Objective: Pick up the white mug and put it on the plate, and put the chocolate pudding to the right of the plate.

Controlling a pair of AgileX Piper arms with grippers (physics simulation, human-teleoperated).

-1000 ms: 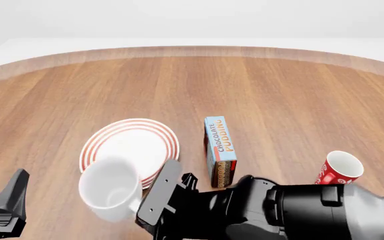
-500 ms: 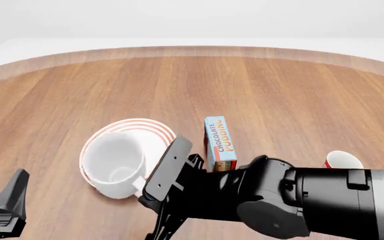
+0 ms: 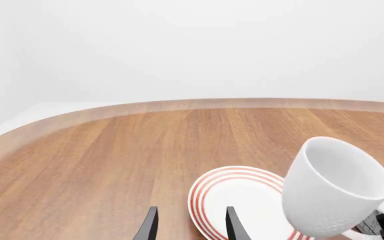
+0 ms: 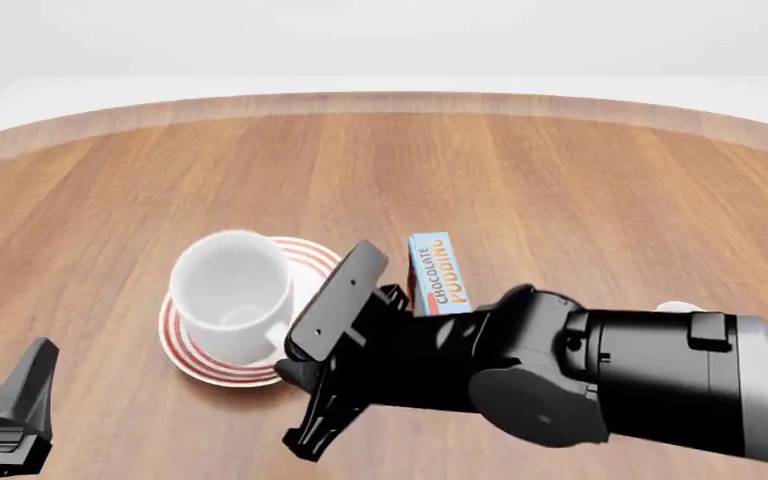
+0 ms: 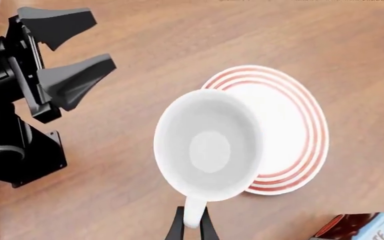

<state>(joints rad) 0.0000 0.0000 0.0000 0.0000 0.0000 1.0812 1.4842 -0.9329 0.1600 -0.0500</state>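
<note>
Right gripper (image 5: 190,227) pinched narrow on the loop handle of the white mug (image 4: 231,296), carrying it mouth-up and slightly tilted over the plate (image 4: 192,351). Held by the handle, seemingly so the base stays free to land flat. Not centred yet: in the right wrist view the mug overhangs the plate's rim on the side toward the table's left edge, so probably a small shift toward the middle needed before lowering. Cannot tell whether the base touches the plate; from the left wrist view it looks raised. Chocolate pudding (image 4: 440,268) lying just beside the plate, on its right, partly hidden behind the right arm. Left gripper (image 5: 62,55) parked near the table's front-left corner, fingers spread, holding nothing, clear of the carry.
</note>
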